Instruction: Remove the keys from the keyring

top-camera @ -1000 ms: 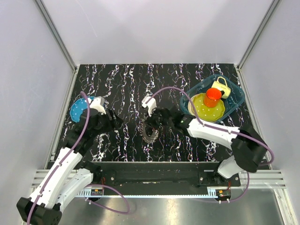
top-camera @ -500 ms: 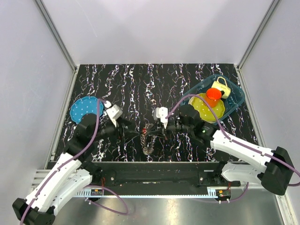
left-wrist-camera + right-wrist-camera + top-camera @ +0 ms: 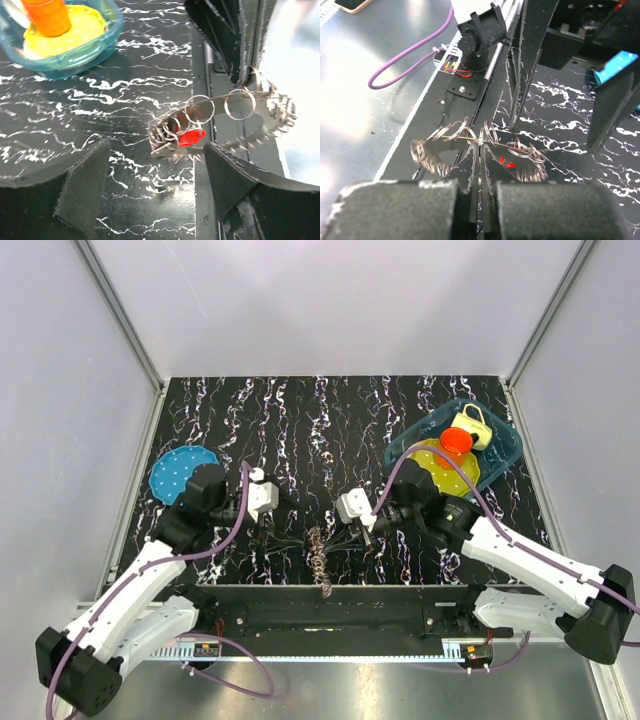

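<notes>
The keys (image 3: 319, 552) are a bunch of grey metal keys at the table's near edge, between both grippers. In the right wrist view they hang in two clumps (image 3: 526, 161), with a small red piece (image 3: 504, 162), along the thin keyring (image 3: 462, 134). My right gripper (image 3: 480, 156) is shut on that keyring wire; it also shows in the top view (image 3: 338, 535). My left gripper (image 3: 157, 167) is open, its jaws either side of the keys (image 3: 167, 134) and the red piece (image 3: 191, 138) without touching them. In the top view the left gripper (image 3: 283, 530) sits just left of the bunch.
A blue bin (image 3: 503, 444) at the back right holds a yellow plate, an orange cup (image 3: 453, 444) and a yellow cup (image 3: 470, 424). A blue round disc (image 3: 176, 473) lies at the left. The black front rail (image 3: 330, 610) runs just below the keys.
Both wrists have drawn toward the near edge. The key bunch has moved with the right gripper toward the front rail and now hangs stretched out along the ring.
</notes>
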`<state>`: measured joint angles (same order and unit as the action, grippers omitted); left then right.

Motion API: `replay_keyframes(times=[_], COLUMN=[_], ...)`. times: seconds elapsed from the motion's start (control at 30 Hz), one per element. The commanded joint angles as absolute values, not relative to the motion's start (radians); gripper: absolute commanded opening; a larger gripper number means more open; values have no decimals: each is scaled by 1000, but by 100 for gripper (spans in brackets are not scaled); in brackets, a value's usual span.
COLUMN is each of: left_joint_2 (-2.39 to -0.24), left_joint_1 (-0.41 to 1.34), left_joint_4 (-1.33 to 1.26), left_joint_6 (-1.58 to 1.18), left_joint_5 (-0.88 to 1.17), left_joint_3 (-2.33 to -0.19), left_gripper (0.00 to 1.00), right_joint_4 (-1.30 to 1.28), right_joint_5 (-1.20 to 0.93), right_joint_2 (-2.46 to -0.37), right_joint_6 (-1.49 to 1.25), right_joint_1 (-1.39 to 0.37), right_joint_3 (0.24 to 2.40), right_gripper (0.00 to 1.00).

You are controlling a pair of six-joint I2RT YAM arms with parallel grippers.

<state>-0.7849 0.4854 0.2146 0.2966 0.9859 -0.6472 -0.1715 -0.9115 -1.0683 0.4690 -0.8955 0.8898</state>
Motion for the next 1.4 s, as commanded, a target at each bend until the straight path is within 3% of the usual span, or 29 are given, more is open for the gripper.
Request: replay_keyframes(times=[0.0, 0.2, 0.57, 0.93, 1.13, 1.37], left_joint_2=[-842, -928, -1026, -1092, -1097, -1127], left_joint_1=[485, 489, 603, 623, 627, 626], left_joint_4=[225, 210, 206, 206, 207, 212], left_joint_6=[474, 483, 488, 486, 485, 479], left_joint_5=[1244, 1411, 1451, 1528, 1493, 1518], left_joint_3=[-756, -773, -813, -825, -825, -830], left_gripper=[80, 78, 77, 68, 75, 72], right_joint_4=[-331, -425, -543, -541, -543, -448], right_joint_5=[-1005, -1037, -1124, -1180, -1227, -1117], right_joint_2=[-1078, -1071, -1115, -1069, -1058, -1000], right_joint_6=[615, 736, 850, 862, 861, 833], right_joint_1=[-894, -868, -858, -859, -858, -859], right_joint_3=[1017, 1074, 1181, 1183, 1178, 1147], right_gripper=[0, 0, 0, 0, 0, 0])
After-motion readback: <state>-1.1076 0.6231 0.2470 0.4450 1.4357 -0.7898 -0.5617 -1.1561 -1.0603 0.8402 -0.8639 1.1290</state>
